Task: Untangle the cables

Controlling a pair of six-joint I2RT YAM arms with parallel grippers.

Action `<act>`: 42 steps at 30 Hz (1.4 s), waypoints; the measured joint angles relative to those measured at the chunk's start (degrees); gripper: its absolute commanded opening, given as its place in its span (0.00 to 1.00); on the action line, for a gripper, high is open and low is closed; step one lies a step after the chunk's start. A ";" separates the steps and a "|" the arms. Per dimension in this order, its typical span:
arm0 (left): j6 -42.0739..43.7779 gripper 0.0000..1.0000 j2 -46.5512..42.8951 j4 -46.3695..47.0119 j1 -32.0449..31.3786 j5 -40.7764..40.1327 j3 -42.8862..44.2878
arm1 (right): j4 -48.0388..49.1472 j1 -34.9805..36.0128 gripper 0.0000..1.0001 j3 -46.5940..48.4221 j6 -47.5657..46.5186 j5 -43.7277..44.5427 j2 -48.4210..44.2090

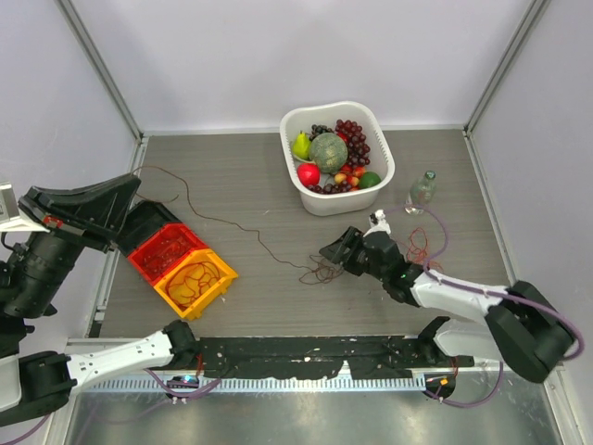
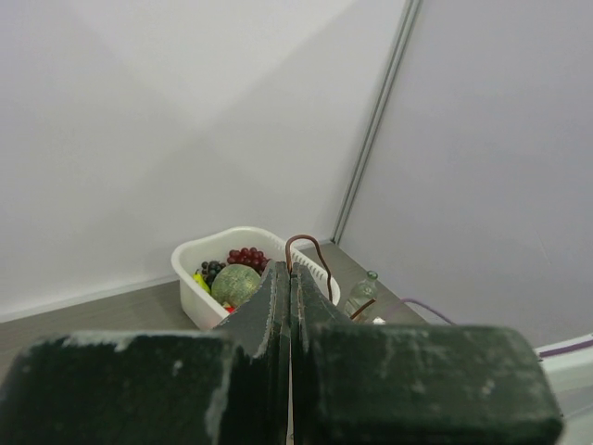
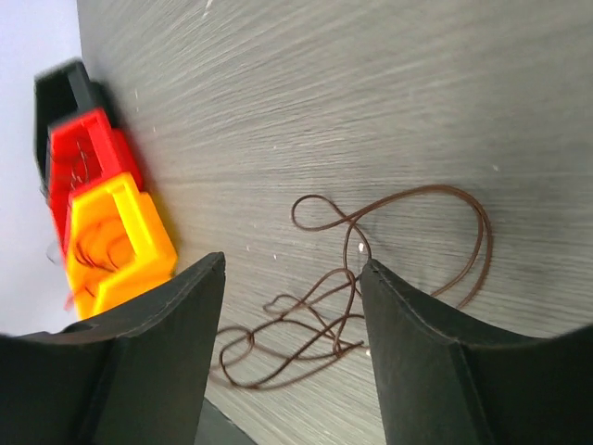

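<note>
A thin dark brown cable (image 1: 222, 222) runs across the table from the far left to a small tangle of loops (image 1: 321, 272). My left gripper (image 1: 132, 184) is raised at the left and shut on that cable's end; a short brown loop (image 2: 306, 243) pokes out past its closed fingertips (image 2: 278, 278). My right gripper (image 1: 335, 252) is open and low over the table. The tangle (image 3: 320, 311) lies on the table below its two fingers (image 3: 417, 315) without being pinched. More thin reddish loops (image 1: 420, 247) lie beside the right arm's wrist.
A black bin (image 1: 148, 218), a red bin (image 1: 167, 248) and a yellow bin (image 1: 196, 278) stand in a row at the left; the red and yellow ones hold coiled cables. A white basket (image 1: 380, 139) of fruit and a glass bottle (image 1: 422, 190) stand at the back right.
</note>
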 measured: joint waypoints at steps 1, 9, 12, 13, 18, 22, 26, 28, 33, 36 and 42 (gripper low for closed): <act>0.09 0.00 0.00 -0.02 0.00 -0.24 0.22 | -2.08 0.00 0.67 0.59 -4.39 -0.33 -2.34; 0.61 0.00 0.00 -0.48 0.00 -0.79 0.33 | -14.91 0.00 0.62 6.12 -29.16 -7.98 -14.12; 0.59 0.00 0.00 -0.70 0.00 -0.79 0.33 | -16.39 0.13 0.59 6.99 -34.03 -11.96 -13.64; 0.61 0.00 0.00 -0.81 0.00 -0.79 0.33 | -16.70 0.31 0.58 7.08 -35.39 -12.81 -13.18; 0.57 0.00 0.00 -1.36 0.00 -0.79 0.33 | -18.84 0.50 0.45 7.63 -40.41 -14.64 -9.35; 0.59 0.00 0.00 -1.73 0.00 -0.81 0.35 | -19.02 0.83 0.33 7.93 -42.16 -15.76 -7.52; 0.61 0.00 0.00 -1.73 0.00 -0.81 0.35 | -18.23 0.98 0.22 7.93 -42.51 -16.11 -7.45; 0.61 0.00 0.00 -1.73 0.00 -0.85 0.33 | -17.07 1.01 0.14 7.93 -42.29 -16.48 -7.37; 0.66 0.00 0.00 -1.73 0.00 -1.05 0.33 | -13.29 1.14 0.01 7.93 -41.59 -16.72 -4.70; 0.68 0.00 0.00 -1.75 0.00 -1.88 0.35 | -12.07 1.51 0.01 8.00 -40.35 -14.21 -2.10; 2.60 0.00 -0.07 -4.04 0.00 -10.82 2.54 | -24.28 -0.61 0.01 9.62 -28.17 14.29 -5.86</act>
